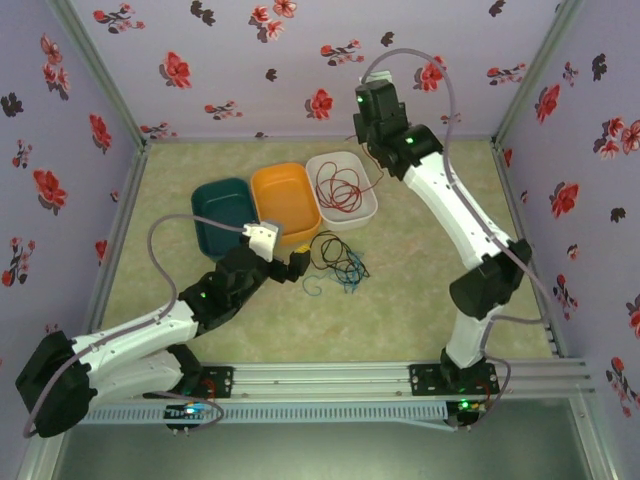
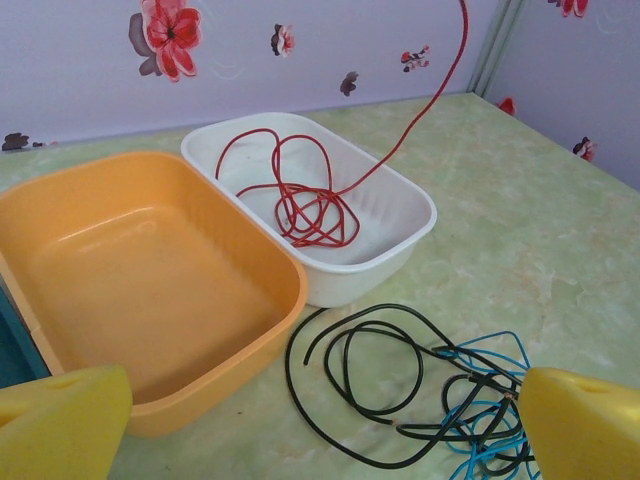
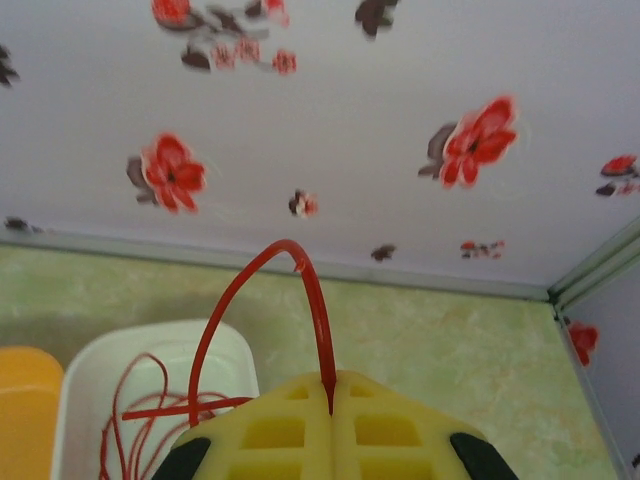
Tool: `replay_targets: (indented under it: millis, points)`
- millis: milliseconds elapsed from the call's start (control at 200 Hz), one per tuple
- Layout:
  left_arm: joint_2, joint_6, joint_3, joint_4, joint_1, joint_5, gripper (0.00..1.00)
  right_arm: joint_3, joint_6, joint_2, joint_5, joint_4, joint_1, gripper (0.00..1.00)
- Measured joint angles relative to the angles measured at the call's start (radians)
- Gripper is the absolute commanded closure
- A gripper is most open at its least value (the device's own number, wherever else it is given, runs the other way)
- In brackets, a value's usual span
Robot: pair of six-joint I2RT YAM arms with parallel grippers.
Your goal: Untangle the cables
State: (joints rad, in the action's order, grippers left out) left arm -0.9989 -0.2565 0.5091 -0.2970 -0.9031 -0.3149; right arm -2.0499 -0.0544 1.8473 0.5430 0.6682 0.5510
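Green tabletop [image 1: 420, 300], three tubs in a row at the back: teal tub [image 1: 222, 205], orange tub [image 2: 150, 270], white tub [image 2: 370, 275]. The right claw [image 3: 330, 390] is up high, clamped tight on the red cable [image 2: 310, 215]; one strand rises to it and the rest lies coiled in the white tub. The left claw [image 2: 320, 430] hangs lower, spread wide, gripping nothing. Under it the black cable [image 2: 370, 350] and blue cable [image 1: 348, 272] lie knotted together on the tabletop, just beside the orange and white tubs.
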Motion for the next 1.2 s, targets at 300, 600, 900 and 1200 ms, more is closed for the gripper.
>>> replay_targets:
  millis: [300,600,900,1200]
  points:
    - [-0.001,0.000,0.000,0.000,0.000,0.000,0.00,-0.248,-0.045,0.224,-0.027,0.229,-0.008,1.00]
    - [-0.019,-0.003,0.000,0.000,0.000,0.000,0.00,-0.318,-0.088,0.370,-0.056,0.319,-0.008,1.00]
    - [-0.043,-0.004,0.000,-0.001,0.000,0.001,0.00,-0.336,-0.089,0.484,-0.119,0.324,-0.013,1.00]
    - [-0.063,-0.007,0.000,-0.005,0.000,0.005,0.00,-0.338,-0.109,0.560,-0.125,0.333,-0.045,1.00]
